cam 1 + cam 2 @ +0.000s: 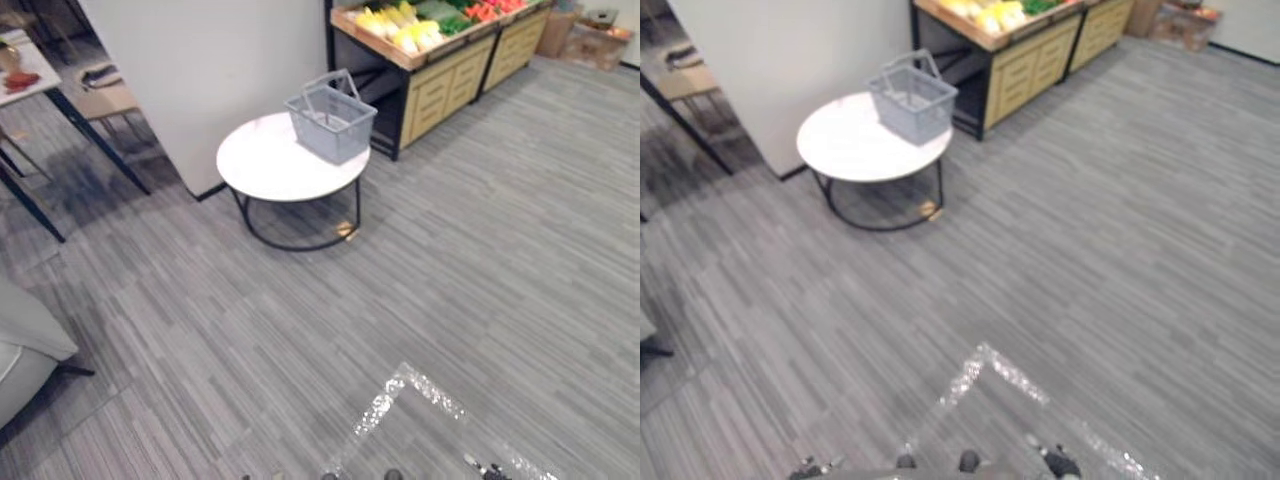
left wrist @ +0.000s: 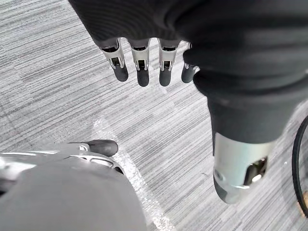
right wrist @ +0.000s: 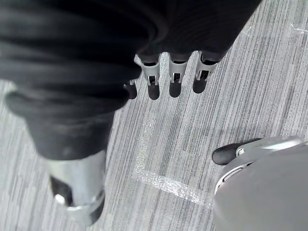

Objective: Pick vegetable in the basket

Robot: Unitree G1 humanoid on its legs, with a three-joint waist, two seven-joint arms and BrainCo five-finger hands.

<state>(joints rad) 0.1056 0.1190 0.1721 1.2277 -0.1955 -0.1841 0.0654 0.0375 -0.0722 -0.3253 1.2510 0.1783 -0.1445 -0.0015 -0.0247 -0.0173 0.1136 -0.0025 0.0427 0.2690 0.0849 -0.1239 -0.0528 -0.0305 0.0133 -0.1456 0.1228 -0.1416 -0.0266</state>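
Yellow and green vegetables (image 1: 405,28): heaped on wooden drawer-fronted stand (image 1: 445,85), well apart from you. Grey plastic basket (image 1: 330,122): on round white bench (image 1: 265,165) beside it. Left hand (image 2: 143,70), right hand (image 3: 174,82): fingers relaxed, empty. Walk close before you reach.

Soft, even indoor light. Glare on the shiny clear tape strip (image 1: 402,392) across the grey striped floor (image 1: 500,250). Faint shadow beneath the round white desk (image 1: 270,165).

The vegetable stand (image 1: 440,92) is cut by the top edge, its vegetables (image 1: 402,26) too small to identify.
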